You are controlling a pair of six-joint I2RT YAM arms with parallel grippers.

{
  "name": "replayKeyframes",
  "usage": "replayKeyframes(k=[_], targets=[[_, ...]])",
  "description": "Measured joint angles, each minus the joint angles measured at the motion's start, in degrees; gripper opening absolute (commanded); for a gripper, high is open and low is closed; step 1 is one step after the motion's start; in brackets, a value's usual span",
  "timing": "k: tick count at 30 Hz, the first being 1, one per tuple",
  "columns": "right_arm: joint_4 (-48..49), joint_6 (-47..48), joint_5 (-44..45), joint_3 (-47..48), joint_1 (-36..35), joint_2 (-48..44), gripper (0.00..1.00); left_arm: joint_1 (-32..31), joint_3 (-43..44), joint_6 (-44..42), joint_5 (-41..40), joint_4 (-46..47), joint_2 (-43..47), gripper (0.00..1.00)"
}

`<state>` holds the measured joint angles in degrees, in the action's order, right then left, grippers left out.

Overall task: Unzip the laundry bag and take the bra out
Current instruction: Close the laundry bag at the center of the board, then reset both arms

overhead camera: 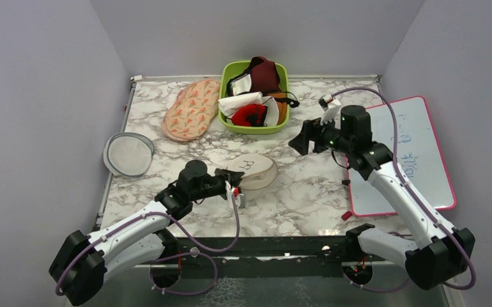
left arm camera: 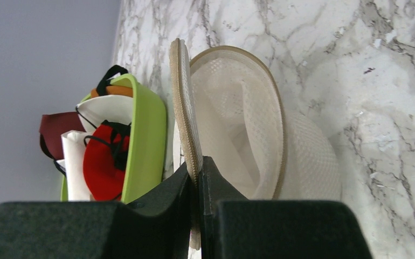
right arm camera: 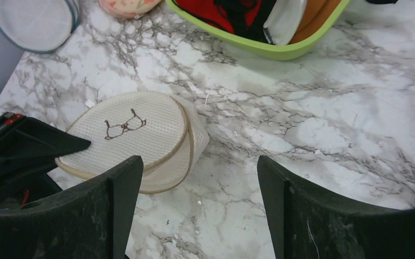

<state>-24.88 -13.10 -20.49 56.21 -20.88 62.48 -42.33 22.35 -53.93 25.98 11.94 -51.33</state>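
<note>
Plain pale lilac walls (overhead camera: pixel 256 32) close in a white, grey-veined marble table (overhead camera: pixel 307 198) at 9, 12 and 3 o'clock. A pink-edged whiteboard (overhead camera: pixel 429 147) lies at 3 o'clock, and a dark rail (overhead camera: pixel 269 246) runs along 6 o'clock. The light is soft and even.

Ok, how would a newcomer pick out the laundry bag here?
Start at the green tub at the back of the marble table and come toward the near edge. The laundry bag is the cream mesh dome there. Unlike the flat grey-rimmed disc at the left edge, it bears a black line drawing.
</note>
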Motion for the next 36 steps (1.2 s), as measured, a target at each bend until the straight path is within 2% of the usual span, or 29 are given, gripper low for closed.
replayKeyframes(k=[3,11,15,16,19,20,26,30,34,36], targets=[[-0.57,0.66,2.34,0.0,0.0,-3.56,0.77,-1.44,-0.35,-0.33,-0.96,-1.51,0.0,0.2],[-0.57,1.51,4.44,-0.26,0.0,-5.92,0.77,-3.96,-0.52,0.11,-2.05,-4.44,0.02,0.25],[-0.55,1.75,4.61,-1.03,0.0,-6.21,0.77,-4.42,-0.57,0.63,-2.05,-5.51,0.2,0.37],[-0.57,1.84,4.61,-1.18,0.0,-6.29,0.77,-4.46,-0.57,0.9,-2.05,-5.86,0.48,0.43],[-0.57,1.99,4.59,-1.27,0.0,-6.54,0.77,-4.59,-0.85,1.55,-1.92,-6.49,1.92,0.89],[-0.57,2.05,4.59,-1.27,0.0,-6.6,0.77,-4.57,-1.03,1.97,-1.79,-6.64,2.69,0.98],[-0.7,2.64,4.5,-1.31,0.0,-7.5,0.82,-4.63,-1.16,7.69,0.28,-6.56,7.17,0.99],[-0.83,3.15,4.13,-1.31,0.0,-9.18,0.87,-4.63,-1.09,14.95,1.4,-2.97,7.98,0.99],[-0.81,3.58,4.02,-1.31,0.0,-10.64,0.92,-3.87,0.66,26.47,-1.09,2.25,7.74,0.99],[-0.79,3.74,4.09,-1.31,0.0,-11.21,0.92,-2.58,4.55,35.82,-7.8,2.89,6.84,0.99]])
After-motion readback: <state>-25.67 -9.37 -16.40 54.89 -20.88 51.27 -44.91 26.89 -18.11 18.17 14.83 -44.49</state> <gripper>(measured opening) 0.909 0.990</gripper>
